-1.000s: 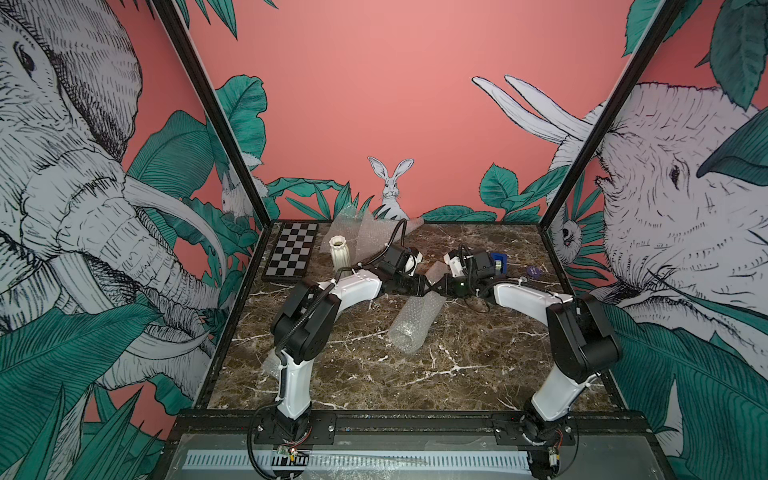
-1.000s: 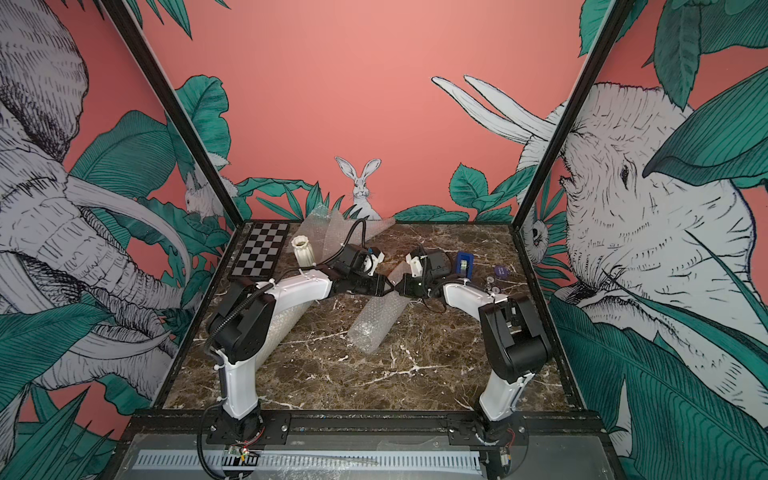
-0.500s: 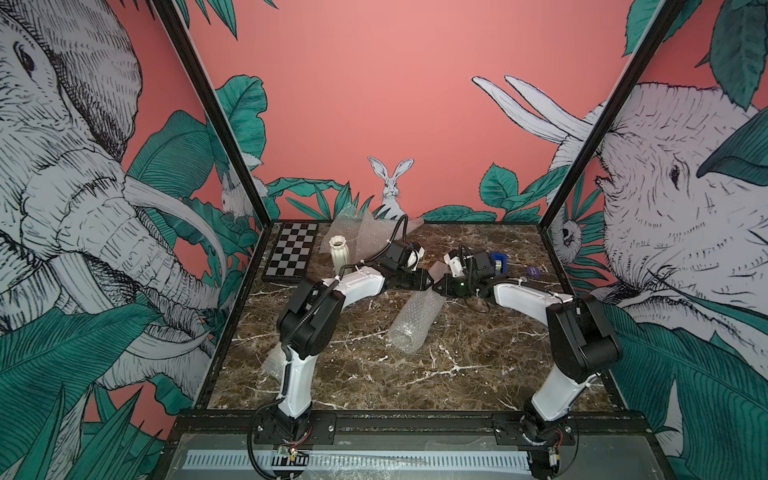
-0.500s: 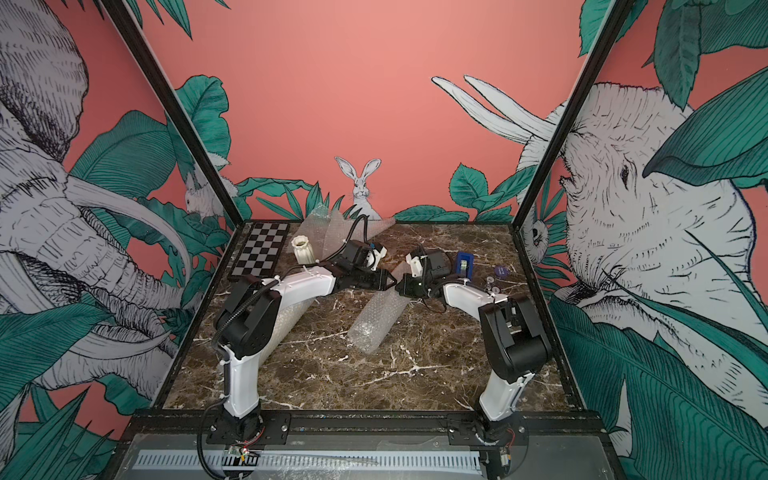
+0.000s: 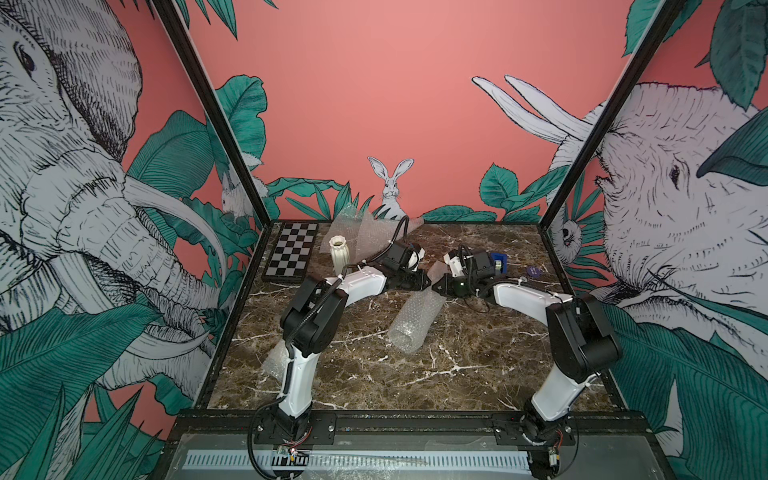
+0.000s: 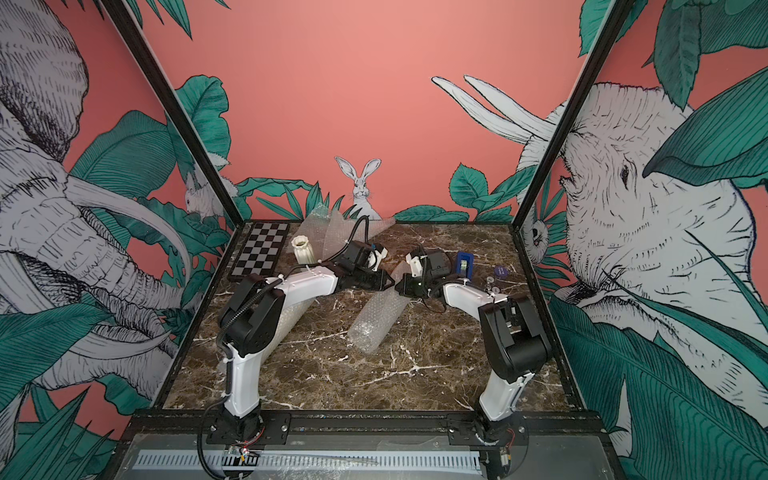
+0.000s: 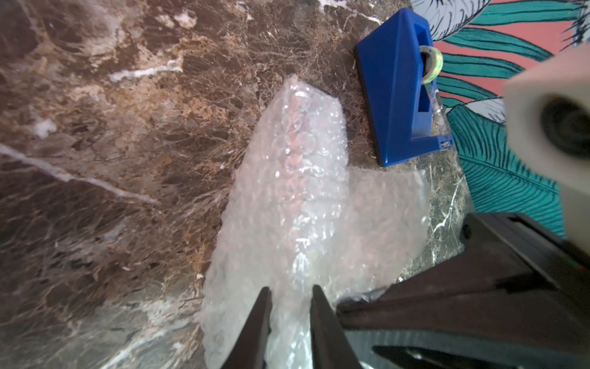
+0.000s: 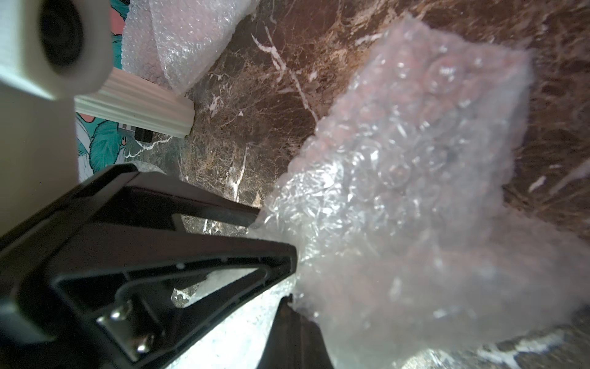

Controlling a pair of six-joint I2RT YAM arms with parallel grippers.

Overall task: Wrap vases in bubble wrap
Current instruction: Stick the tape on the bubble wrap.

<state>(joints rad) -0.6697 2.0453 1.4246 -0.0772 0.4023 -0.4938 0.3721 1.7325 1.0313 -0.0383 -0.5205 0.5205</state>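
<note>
A rolled tube of bubble wrap [image 5: 415,324] lies in the middle of the marble table; whether a vase is inside does not show. Both grippers meet at its far end. My left gripper [image 5: 424,281] is closing on a bunch of that bubble wrap [image 7: 297,198], with the film between its two narrow fingertips [image 7: 314,295]. My right gripper [image 5: 435,286] faces it tip to tip, shut on the same bunched end [image 8: 399,179], which hides most of its jaws. A white fluted vase [image 5: 340,253] stands upright at the back left, apart from both grippers.
A blue tape dispenser [image 5: 498,262] and a small purple disc [image 5: 533,271] sit behind the right arm. A chequered board [image 5: 293,253] lies at the back left. Loose bubble wrap sheets [image 5: 365,232] lean at the back wall. Another piece of wrap [image 6: 291,320] lies under the left arm.
The left jaws have narrowed around the far end of the wrap, and the left arm's elbow has shifted slightly right. The right arm has not moved.
</note>
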